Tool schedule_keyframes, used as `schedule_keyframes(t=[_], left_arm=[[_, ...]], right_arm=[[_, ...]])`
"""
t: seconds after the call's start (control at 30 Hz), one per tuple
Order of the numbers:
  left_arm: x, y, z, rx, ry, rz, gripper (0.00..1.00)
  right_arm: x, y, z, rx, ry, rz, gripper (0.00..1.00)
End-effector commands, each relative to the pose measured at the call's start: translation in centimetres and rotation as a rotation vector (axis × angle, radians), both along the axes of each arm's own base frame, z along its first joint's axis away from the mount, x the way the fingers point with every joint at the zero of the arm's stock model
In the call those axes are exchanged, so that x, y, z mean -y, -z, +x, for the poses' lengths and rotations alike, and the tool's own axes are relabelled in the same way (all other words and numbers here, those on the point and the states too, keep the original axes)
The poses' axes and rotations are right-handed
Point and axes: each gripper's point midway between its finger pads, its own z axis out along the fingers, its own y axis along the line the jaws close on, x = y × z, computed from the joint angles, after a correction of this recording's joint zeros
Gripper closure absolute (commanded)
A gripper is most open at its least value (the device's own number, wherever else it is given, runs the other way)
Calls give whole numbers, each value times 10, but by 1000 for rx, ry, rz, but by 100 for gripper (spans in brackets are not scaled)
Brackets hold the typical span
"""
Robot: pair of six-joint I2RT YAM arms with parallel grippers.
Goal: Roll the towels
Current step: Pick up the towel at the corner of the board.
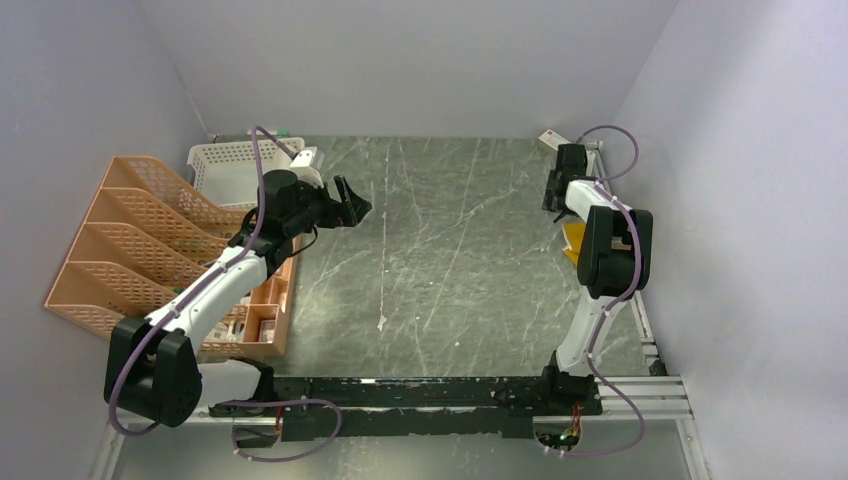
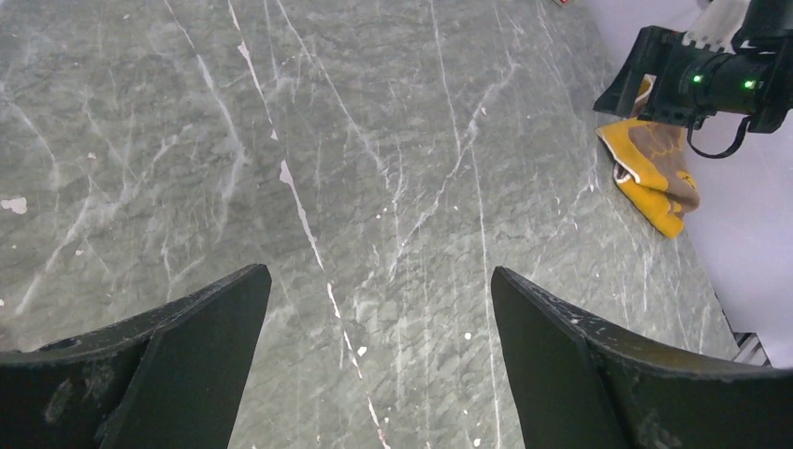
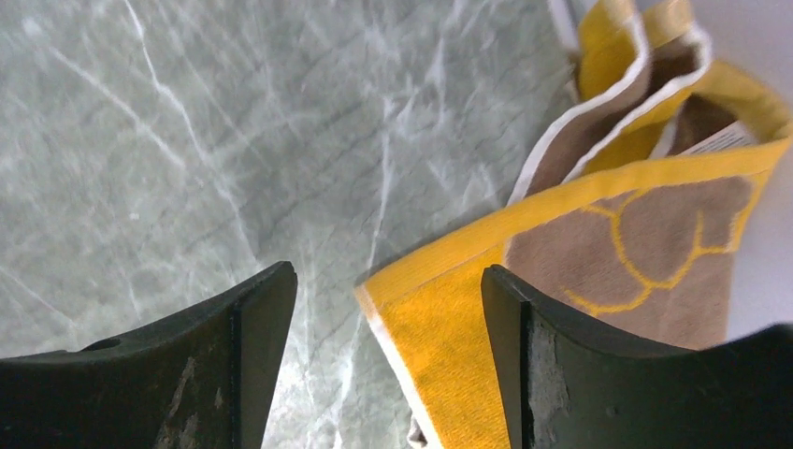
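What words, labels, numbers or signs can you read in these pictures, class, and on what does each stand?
No text can be read anywhere.
White tag on the yellow towel: it carries faint print, too blurred to read.
Small white box at the table's far right corner: any marking is too small to read.

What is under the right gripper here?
A crumpled mustard-yellow towel with brown markings lies on the marble table, one corner seen between the right gripper's spread fingers. From above, the arm covers most of it.
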Motion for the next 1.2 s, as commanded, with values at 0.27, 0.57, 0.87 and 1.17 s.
schedule_keyframes(t=[0.27,0.57,0.87,1.17], left_arm=[[10,-20,-12,41,72,-22,0],[10,-28,-18,51,94,-18,0],[0,-40,-22,60,74,42,0],[-70,-53,-5,45,-138,157,1]], right_arm=[[-9,47,-66,-147,23,97,37],[6,78,-89,-213,96,144,62],[-14,46,-64,-68,5,249,100],[-257,-114,14,254,-513,293,100]])
